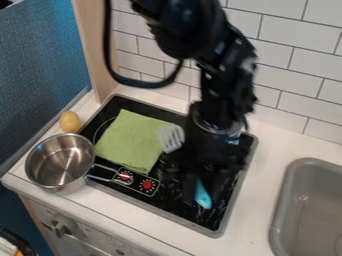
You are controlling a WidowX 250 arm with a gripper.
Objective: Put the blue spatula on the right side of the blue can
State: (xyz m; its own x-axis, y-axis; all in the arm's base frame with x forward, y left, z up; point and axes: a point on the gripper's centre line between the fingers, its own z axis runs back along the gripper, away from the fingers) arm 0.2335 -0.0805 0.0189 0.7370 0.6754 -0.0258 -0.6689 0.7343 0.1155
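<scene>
Align gripper (192, 172) squarely across the spatula (203, 195) beneath it; keep clear of the can (234, 137) behind; grip state indeterminable

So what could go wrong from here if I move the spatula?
The gripper hides the middle of the spatula, so I can't confirm a grip; it might slip or stay behind. What looks like the can is partly hidden close behind the gripper, so a sideways move could knock it. The spatula's pale head overlaps the edge of the green cloth in this view, so it may drag the cloth along.
</scene>
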